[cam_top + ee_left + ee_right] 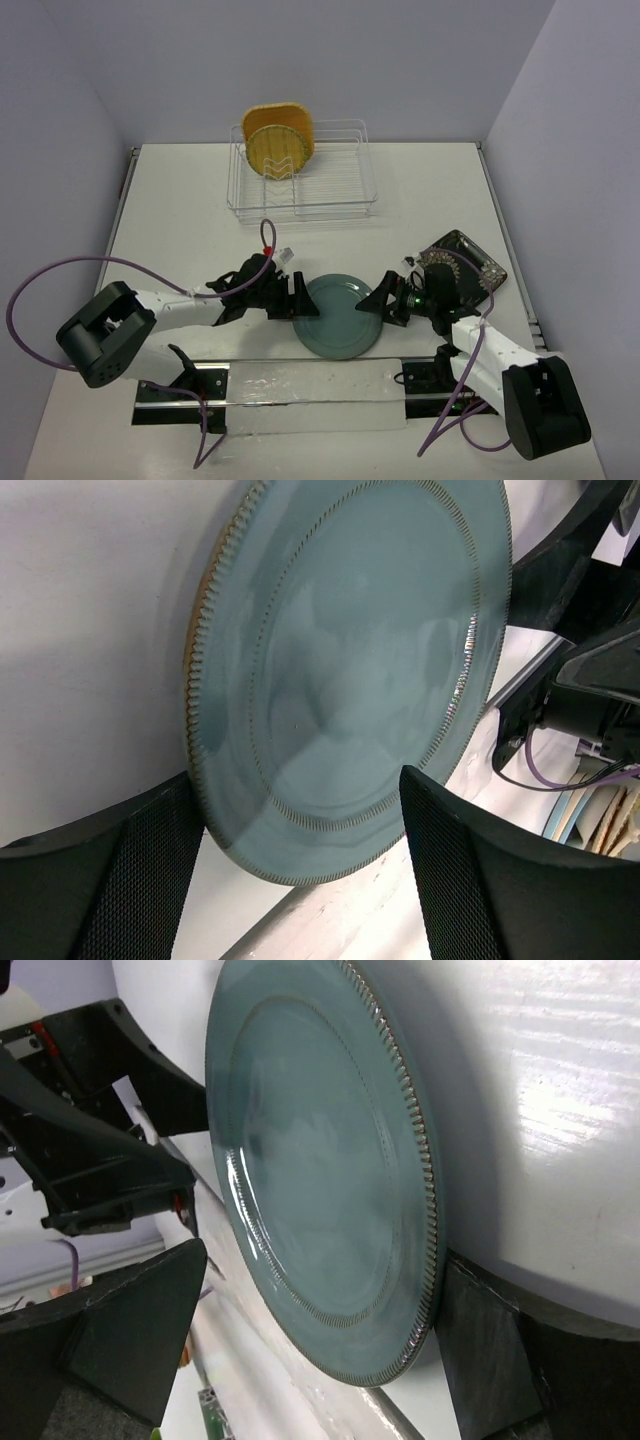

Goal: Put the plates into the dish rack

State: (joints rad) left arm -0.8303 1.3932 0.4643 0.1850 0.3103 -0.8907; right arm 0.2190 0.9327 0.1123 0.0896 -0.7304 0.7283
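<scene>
The teal plate (340, 315) lies on the white table between my two grippers. My left gripper (300, 298) is open at its left rim; in the left wrist view the plate (350, 660) reaches in between the spread fingers (450, 860) of that gripper (300, 780). My right gripper (385, 300) is open at its right rim, and the plate (320, 1160) fills the gap of that gripper (320, 1260). Neither grips it. The dish rack (370, 195) stands at the back, holding the orange-tan plate (290, 113) and the yellow plate (275, 150) upright. The dark floral plate (470, 262) lies right.
A clear strip on a metal rail (310, 385) runs along the near edge between the arm bases. Purple cables (40, 285) loop off both arms. Walls close the table at back and sides. The right gripper's body (590, 630) shows beyond the plate in the left wrist view.
</scene>
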